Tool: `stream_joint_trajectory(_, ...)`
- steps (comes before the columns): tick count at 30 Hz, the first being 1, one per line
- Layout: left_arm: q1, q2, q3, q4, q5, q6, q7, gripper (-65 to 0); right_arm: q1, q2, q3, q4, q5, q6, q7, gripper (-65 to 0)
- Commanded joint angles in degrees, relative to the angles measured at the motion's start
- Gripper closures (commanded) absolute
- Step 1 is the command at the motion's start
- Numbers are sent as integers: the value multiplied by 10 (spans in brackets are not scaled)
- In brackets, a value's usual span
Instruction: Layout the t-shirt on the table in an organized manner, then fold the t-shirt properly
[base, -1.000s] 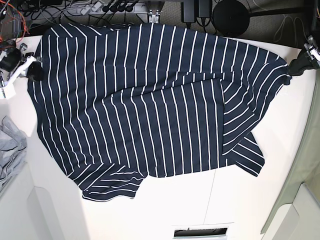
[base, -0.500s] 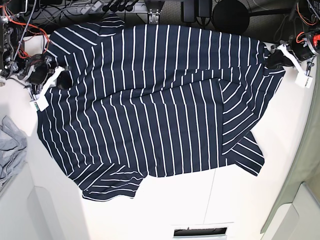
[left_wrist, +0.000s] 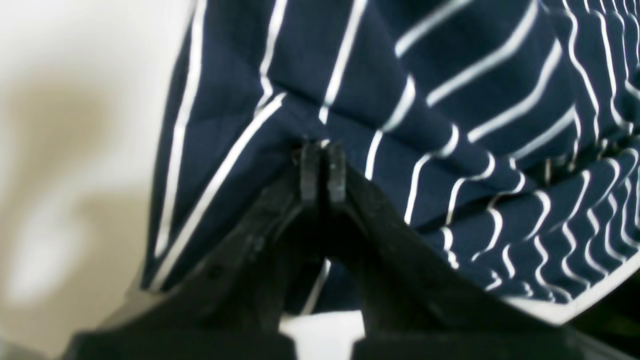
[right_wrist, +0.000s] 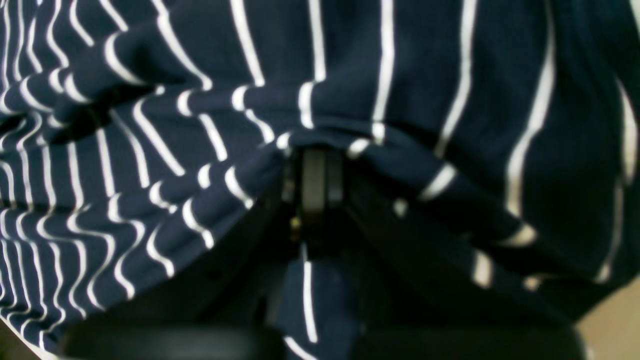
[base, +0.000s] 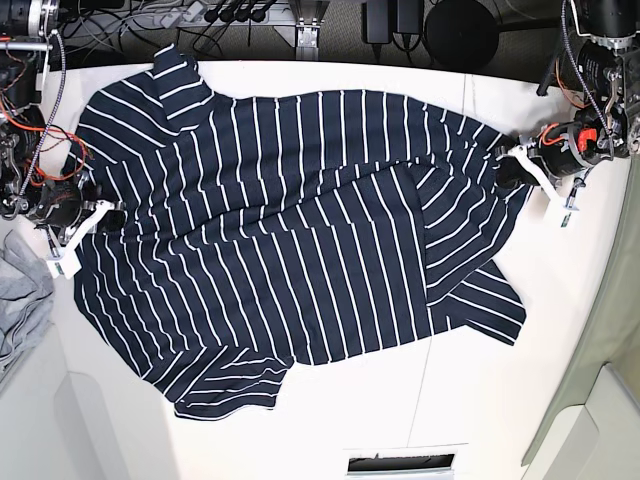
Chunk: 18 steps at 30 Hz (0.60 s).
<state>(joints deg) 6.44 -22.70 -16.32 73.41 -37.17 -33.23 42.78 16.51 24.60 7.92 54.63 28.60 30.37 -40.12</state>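
Shirt (base: 290, 240) spread wide across the white table (base: 500, 400), long axis running left to right in the base view, rumpled through the middle with a diagonal ridge. Pinned at both ends. Left gripper (base: 512, 160) at the scene's right edge of the cloth, jaws pressed together on a pinch of fabric; confirmed up close in the left wrist view, left gripper (left_wrist: 322, 170) tips nearly touching with the shirt (left_wrist: 400, 125) bunched right at them, cloth fanning away up and right. Right gripper (base: 85, 215) at the scene's left edge, likewise clamped; right wrist view shows the right gripper (right_wrist: 315, 185) buried under a draped fold of shirt (right_wrist: 350, 75), jaws tight on the hem.

Key relation: shirt lying between the two claws, each one gripping an outer edge, body of the cloth inward from both. Neither arm nearer; evenly matched, one per side. Slack in the middle, so probably a pull apart or a drag toward the near side needed to flatten it. One sleeve poking out at far left, the other folded at near right; lower hem flopped over at near left. Grey cloth (base: 20, 300) at the left margin, just clear of the shirt.

Writing: none readable. White tags on both grippers, too small to make out.
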Motion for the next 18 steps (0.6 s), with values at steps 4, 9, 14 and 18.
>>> stream_joint_trajectory(4, -28, -15, -3, 3, -22, -18, 6, 0, 32, 13, 2, 14, 15, -2, -11, 0)
stream_joint_trajectory(9, -4, -38, -3, 53, -116, -68, 49, 0, 5, 39, 10, 91, 79, -2, -85, 0)
stream_joint_trajectory(14, 57, -69, -3, 104, -155, -68, 53, 0, -80, 72, 66, 187, 87, -4, -102, 0)
stream_joint_trajectory(18, 99, -75, -5, 134, -165, -68, 53, 0, -140, 89, 125, 210, 114, -3, -125, -185)
